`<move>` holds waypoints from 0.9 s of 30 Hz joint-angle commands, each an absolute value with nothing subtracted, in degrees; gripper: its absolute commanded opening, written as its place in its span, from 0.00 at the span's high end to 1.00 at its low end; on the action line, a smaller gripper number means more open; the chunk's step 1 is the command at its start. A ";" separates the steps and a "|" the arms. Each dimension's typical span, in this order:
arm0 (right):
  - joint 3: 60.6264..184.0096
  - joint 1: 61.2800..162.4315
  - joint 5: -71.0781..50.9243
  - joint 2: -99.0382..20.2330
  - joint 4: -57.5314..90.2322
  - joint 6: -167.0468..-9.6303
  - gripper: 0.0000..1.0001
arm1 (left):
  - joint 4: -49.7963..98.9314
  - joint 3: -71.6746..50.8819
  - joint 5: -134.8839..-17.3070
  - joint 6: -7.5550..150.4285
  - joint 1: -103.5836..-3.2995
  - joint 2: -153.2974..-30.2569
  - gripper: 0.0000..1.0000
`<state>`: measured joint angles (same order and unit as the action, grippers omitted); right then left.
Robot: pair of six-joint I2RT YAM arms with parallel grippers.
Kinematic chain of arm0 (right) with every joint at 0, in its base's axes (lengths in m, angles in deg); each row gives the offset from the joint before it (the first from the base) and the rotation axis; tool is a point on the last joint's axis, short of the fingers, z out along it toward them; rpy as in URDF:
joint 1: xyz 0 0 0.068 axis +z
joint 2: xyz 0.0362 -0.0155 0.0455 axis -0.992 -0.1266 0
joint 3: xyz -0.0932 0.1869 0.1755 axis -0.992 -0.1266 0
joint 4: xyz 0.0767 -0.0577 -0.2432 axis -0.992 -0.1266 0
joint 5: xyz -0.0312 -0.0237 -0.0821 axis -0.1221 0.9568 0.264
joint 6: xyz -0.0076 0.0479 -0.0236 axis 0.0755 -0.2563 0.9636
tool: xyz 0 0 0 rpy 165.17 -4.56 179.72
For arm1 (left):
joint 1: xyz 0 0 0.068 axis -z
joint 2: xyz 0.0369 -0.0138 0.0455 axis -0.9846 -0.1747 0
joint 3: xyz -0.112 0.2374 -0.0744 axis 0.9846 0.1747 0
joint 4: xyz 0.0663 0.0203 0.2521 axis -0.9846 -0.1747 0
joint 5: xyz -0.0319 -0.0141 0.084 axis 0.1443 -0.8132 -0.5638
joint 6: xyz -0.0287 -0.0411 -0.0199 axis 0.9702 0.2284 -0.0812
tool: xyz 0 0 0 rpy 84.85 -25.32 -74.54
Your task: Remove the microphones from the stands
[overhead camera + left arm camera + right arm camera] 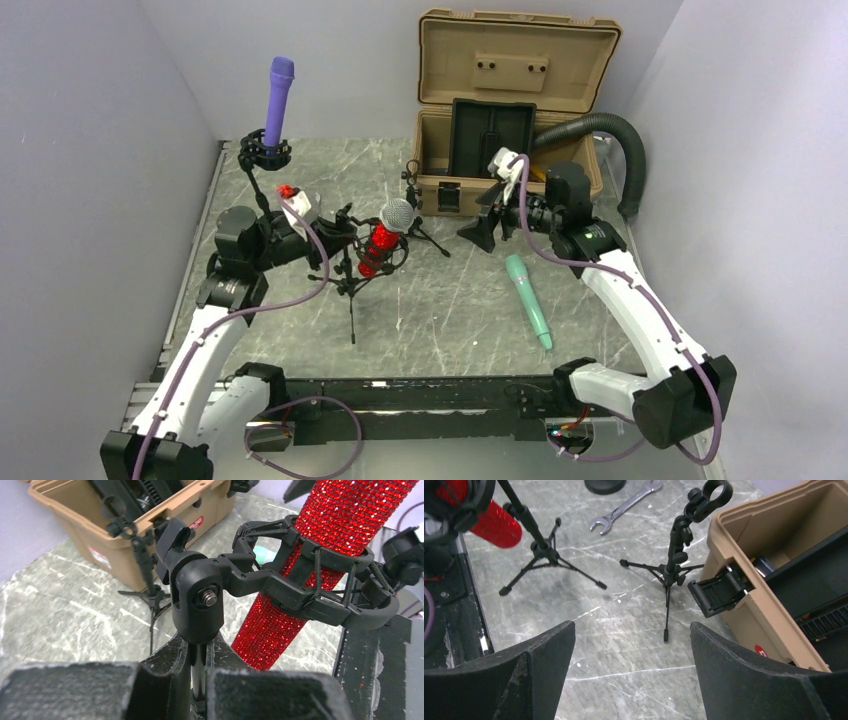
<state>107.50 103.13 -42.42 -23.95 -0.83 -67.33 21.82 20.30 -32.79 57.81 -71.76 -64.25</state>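
A red glitter microphone [378,252] with a silver mesh head sits tilted in a black shock mount [320,597] on a tripod stand [350,290]. My left gripper [335,240] is shut on the stand's thin pole [200,672], just under the mount's pivot joint [197,600]. The microphone's red body [295,595] passes through the mount to the right of my fingers. My right gripper [482,225] hangs open in front of the case, with nothing between its fingers [631,635]. In the right wrist view the red microphone [494,525] shows at the upper left.
An open tan case [510,130] stands at the back with a black hose [615,135] beside it. A small empty stand [674,555] stands by the case. A purple microphone [278,95] stands in a stand at the back left. A teal microphone [528,300] and a wrench [624,510] lie on the table.
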 commanded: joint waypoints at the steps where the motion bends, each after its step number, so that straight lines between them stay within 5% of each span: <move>1: 108.75 101.29 -47.43 -20.66 2.56 -70.64 0.13 | 32.85 18.34 -33.14 62.81 -67.47 -64.76 1.00; 27: 111.77 102.32 -64.15 -21.44 14.53 -82.77 0.10 | 58.26 16.47 -40.51 73.63 -54.07 -84.92 1.00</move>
